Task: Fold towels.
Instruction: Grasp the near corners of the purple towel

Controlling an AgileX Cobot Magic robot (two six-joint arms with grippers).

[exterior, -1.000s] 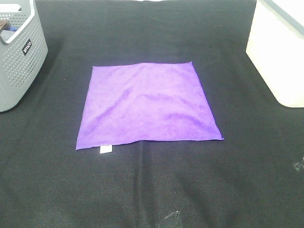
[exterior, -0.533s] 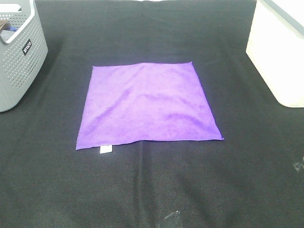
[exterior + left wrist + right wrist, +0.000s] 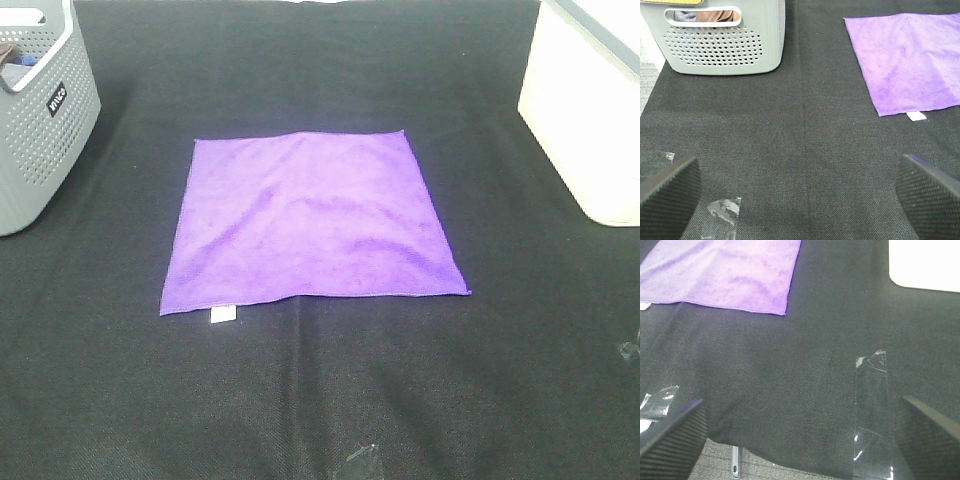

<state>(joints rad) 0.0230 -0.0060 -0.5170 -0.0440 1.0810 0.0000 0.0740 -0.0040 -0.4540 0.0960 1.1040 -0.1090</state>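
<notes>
At the far-left corner of the worktop stands the basket (image 3: 40,110), well apart from the towel. The left gripper (image 3: 800,196) is spread wide and holds nothing. It hangs over bare mat (image 3: 320,400) toward the near-left corner, and does not show in the high view.

The towel (image 3: 310,220) lies flat and open in the middle of the worktop. It is nearly square, so it has no real long axis, and its near edge runs about parallel to the near edge of the worktop. The tag (image 3: 222,315) sticks out at its near-left corner.

The right gripper (image 3: 802,437) is also spread wide and empty, toward the near-right corner. The bin (image 3: 590,110) is at the far-right corner.

The fold is not yet begun. From both grippers the towel lies toward the far edge and toward the middle. I judge that each arm is nearer to the near corner of the towel on its own side, and neither is clearly closer. A grasp of both near corners would suit, carried toward the far edge.
</notes>
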